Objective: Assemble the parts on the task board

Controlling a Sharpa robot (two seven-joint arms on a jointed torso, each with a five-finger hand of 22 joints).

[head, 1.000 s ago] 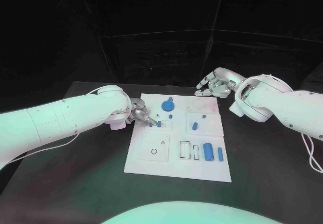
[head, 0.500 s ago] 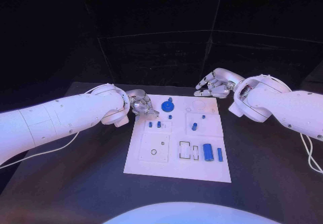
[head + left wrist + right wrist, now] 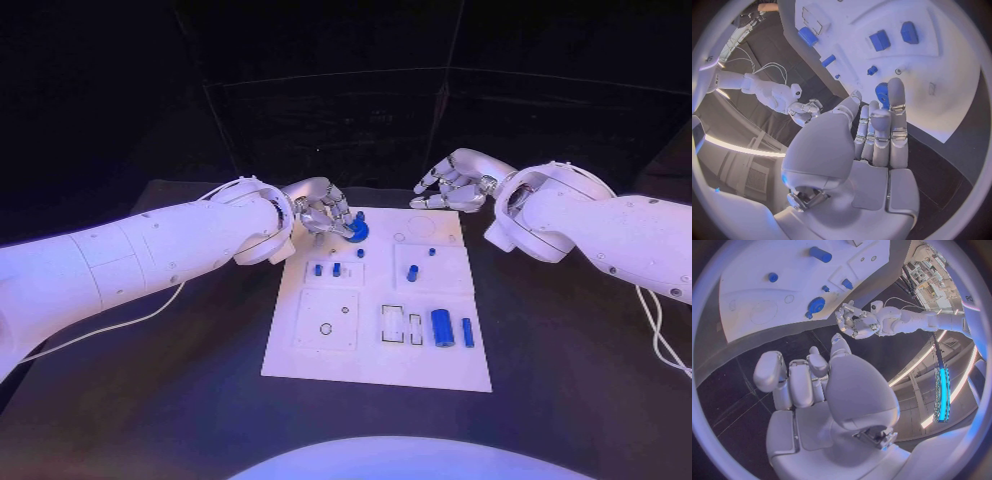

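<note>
While the left hand (image 3: 323,209) is poised over the far-left corner of the task board (image 3: 378,360), its fingers (image 3: 895,107) are bent & close together in the left wrist view. Their tips are seen just beside the blue gear (image 3: 356,231), which stands at the far end of the board; whether they touch it cannot be told.

The right hand (image 3: 450,185) is kept off the board's far-right corner, over the black table (image 3: 173,400). Its fingers (image 3: 791,380) are loosely bent w/ nothing in them — an empty hand, apart from every part.

Moving outward, approx. two short blue pegs (image 3: 326,269) appear to be standing in the left block just nearer than the gear, and a small blue peg (image 3: 413,271) in the block to the right. Whether these are fully seated cannot be told.

Toward the near right, a blue cylinder (image 3: 443,327) and a slimmer blue bar (image 3: 469,331) are lying flat beside the rectangular slots (image 3: 402,323), which look unfilled. A round hole in the near-left block (image 3: 326,328) also looks open.

It is judged that the task is partway — the far-end parts seem placed, the near-right pieces are left to be fitted.
</note>
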